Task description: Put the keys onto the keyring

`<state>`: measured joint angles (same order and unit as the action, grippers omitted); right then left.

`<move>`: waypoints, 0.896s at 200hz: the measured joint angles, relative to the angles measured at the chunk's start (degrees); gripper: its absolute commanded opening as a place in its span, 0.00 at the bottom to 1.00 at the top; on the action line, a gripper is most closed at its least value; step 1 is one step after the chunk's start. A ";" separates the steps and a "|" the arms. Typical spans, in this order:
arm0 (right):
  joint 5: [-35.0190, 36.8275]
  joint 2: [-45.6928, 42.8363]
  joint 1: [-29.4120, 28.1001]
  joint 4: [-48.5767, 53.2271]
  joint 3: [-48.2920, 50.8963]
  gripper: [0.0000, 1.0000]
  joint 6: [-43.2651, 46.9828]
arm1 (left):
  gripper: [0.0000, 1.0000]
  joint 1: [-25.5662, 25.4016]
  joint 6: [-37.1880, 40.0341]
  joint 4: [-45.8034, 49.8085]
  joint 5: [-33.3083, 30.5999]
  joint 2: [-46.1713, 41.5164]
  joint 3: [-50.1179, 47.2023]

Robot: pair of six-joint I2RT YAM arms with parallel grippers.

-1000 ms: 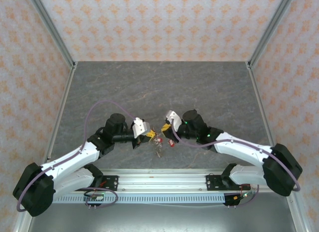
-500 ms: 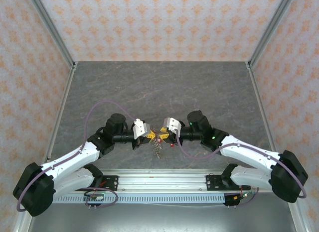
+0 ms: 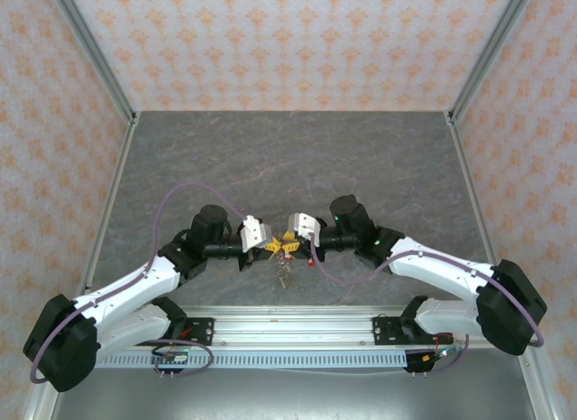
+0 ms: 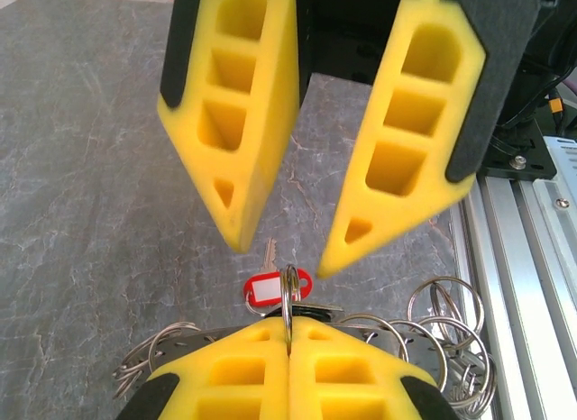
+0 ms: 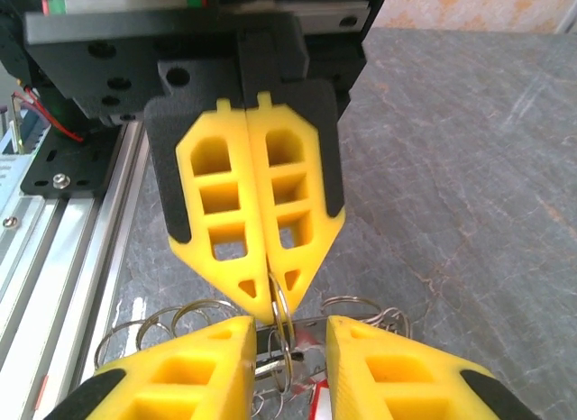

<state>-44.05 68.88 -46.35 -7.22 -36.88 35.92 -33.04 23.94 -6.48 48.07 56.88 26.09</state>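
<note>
L gripper (image 4: 288,328) jaws fully closed, pinching the keyring (image 4: 288,294) upright at the tips. R gripper (image 5: 290,328) jaws part-open — a finger each side of the ring, clear of it, nothing held. Red-tagged key (image 4: 275,287) just behind; other rings (image 4: 446,316) hanging from the held one.

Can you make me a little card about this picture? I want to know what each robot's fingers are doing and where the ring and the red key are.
Left fingers: shut, pinching the keyring so it stands upright
Right fingers: open, tips facing the left ones, one on each side of the ring
Red-tagged key: right by the pinched ring; cannot tell if it is threaded on
Other rings: a bunch beside the left fingers
Table: grey, stone-patterned
</note>
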 measured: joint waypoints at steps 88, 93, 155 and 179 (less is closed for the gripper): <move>0.02 1.16 0.00 0.37 0.00 0.00 0.22 | 0.02 0.02 0.15 0.68 -0.11 -0.11 0.13; 0.09 1.16 0.00 0.39 0.00 0.00 0.24 | 0.05 0.02 0.17 0.85 -0.15 -0.13 0.13; 1.22 1.14 -0.22 4.46 -1.51 0.00 0.17 | 0.15 0.00 2.75 5.44 -1.25 -0.07 3.04; 2.69 1.14 -0.81 8.35 -3.89 0.00 0.22 | 0.16 -0.59 4.26 7.87 -2.43 0.98 5.42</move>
<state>-41.36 70.02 -47.16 1.13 -40.77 36.14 -33.63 28.21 1.39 45.65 57.87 31.51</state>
